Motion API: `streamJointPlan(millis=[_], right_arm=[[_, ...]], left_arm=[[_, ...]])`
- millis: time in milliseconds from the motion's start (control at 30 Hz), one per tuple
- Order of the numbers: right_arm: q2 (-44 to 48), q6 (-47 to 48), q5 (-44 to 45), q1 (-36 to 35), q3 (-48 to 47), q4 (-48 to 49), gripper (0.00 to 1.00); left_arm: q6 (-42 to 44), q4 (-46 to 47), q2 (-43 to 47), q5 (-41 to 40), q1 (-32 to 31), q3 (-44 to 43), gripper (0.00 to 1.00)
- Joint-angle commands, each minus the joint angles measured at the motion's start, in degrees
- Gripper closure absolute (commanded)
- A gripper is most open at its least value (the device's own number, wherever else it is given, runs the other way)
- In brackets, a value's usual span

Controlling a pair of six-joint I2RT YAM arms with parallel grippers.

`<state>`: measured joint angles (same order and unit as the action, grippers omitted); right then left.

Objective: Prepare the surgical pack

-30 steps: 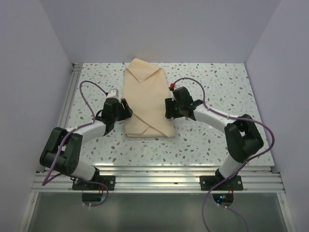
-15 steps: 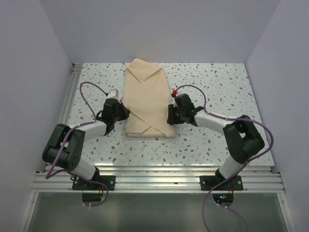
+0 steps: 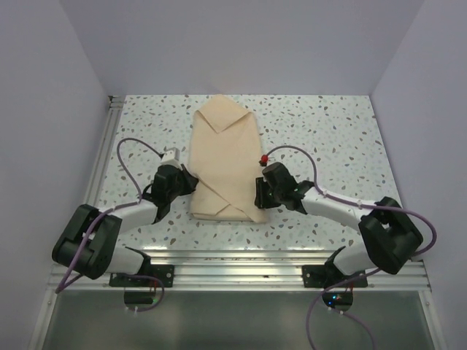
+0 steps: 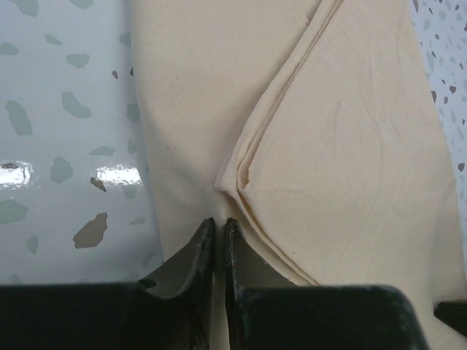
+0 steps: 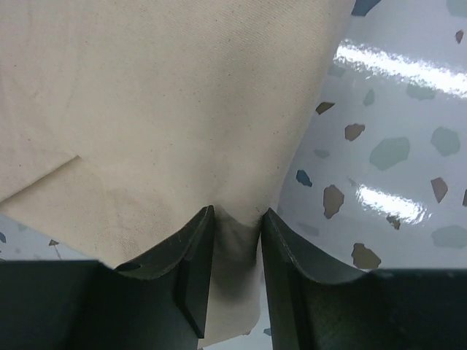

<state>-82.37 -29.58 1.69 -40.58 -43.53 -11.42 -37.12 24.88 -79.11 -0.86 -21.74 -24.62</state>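
Note:
The surgical pack (image 3: 225, 157) lies folded shut as a long beige-tan bundle in the middle of the speckled table (image 3: 328, 131). Only its wrap shows; whatever is inside is hidden. My left gripper (image 3: 191, 182) is at the bundle's near left edge. In the left wrist view its fingers (image 4: 219, 222) are shut on a thin fold of the wrap (image 4: 343, 146). My right gripper (image 3: 259, 195) is at the near right edge. In the right wrist view its fingers (image 5: 237, 213) are pressed onto a thicker bunch of the cloth (image 5: 146, 109).
Aluminium rails run along the table's left side (image 3: 109, 146) and near edge (image 3: 233, 266). Pale walls close in the left, back and right. Purple cables (image 3: 135, 146) loop above both forearms.
Both grippers have closed on the wrap's side edges. They have drawn back toward the near edge, and the bundle has slid that way with them.

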Motion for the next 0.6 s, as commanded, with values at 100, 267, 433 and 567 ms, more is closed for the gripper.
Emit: streamJointPlan(millis=[100, 267, 433, 567], right_arm=[[5.6, -7.2, 0.8, -4.6, 6.0, -0.8, 0.65], [10.0, -7.9, 2.2, -4.8, 7.9, -3.0, 0.63], [12.5, -8.2, 1.9, -4.9, 7.5, -5.1, 0.54], [14.5, -7.2, 3.3, -4.9, 4.8, -7.7, 0.40]], left_arm=[[-2.1, -3.0, 3.4, 3.7, -4.5, 3.8, 1.00], [-3.0, -4.6, 7.8, 2.4, -5.8, 5.9, 1.00], [-2.3, -8.7, 10.8, 1.0, -5.5, 5.4, 0.84], [-0.9, -11.4, 12.4, -0.4, -5.1, 3.9, 0.56]])
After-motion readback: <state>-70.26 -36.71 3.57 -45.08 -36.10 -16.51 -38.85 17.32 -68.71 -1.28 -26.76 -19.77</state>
